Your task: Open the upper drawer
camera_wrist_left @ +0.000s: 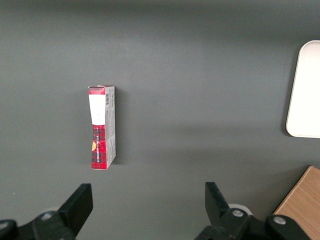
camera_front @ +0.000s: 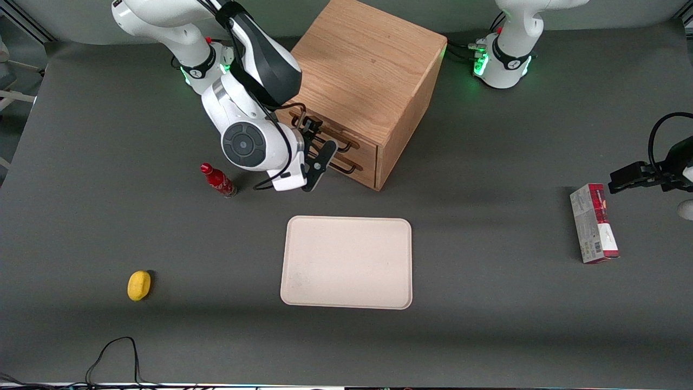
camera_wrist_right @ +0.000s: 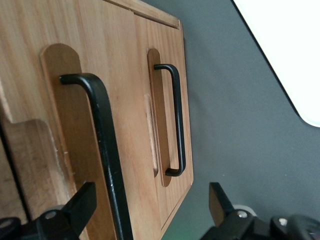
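The oak cabinet (camera_front: pixel 368 70) stands near the working arm's base, its two drawers facing the tray. The upper drawer (camera_wrist_right: pixel 117 55) carries a long black wire handle (camera_wrist_right: pixel 107 150); in the front view that handle (camera_front: pixel 341 142) shows partly, past the wrist. My gripper (camera_front: pixel 319 162) is right in front of the drawer fronts, at handle height. In the right wrist view the gripper (camera_wrist_right: pixel 150 205) is open, and the upper handle's bar passes between its fingers, close to one fingertip (camera_wrist_right: pixel 82 200), with no grip on it. The lower drawer's handle (camera_wrist_right: pixel 177 120) lies outside the fingers.
A beige tray (camera_front: pixel 346 262) lies nearer the front camera than the cabinet. A small red bottle (camera_front: pixel 217 180) stands beside my wrist. A yellow object (camera_front: pixel 139 285) lies toward the working arm's end. A red-and-grey box (camera_front: pixel 593 223) lies toward the parked arm's end.
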`<action>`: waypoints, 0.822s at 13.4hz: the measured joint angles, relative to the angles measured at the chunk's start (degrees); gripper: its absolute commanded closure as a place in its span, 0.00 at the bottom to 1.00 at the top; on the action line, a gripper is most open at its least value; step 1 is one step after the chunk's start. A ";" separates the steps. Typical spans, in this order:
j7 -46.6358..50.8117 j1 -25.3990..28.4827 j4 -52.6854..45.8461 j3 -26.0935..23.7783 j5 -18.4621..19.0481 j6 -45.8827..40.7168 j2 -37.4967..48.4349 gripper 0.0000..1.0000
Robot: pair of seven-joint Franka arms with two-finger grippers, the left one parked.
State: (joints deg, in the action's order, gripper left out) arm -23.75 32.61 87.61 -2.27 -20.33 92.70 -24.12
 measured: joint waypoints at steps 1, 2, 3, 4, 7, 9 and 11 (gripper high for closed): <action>0.00 0.07 0.00 0.00 0.00 0.01 -0.23 0.00; 0.00 0.12 0.00 0.00 0.00 0.01 -0.38 0.00; 0.00 0.18 0.00 -0.01 0.00 0.08 -0.45 0.00; 0.00 0.33 0.01 -0.02 0.00 0.41 -0.50 0.00; 0.00 1.30 0.07 -0.01 0.01 1.86 -1.28 0.00; 0.00 1.50 0.08 0.09 0.11 2.95 -2.41 0.00; 0.00 1.49 0.07 0.28 0.46 3.08 -3.13 0.00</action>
State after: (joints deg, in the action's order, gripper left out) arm -23.75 34.10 87.68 -1.99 -19.87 95.78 -27.25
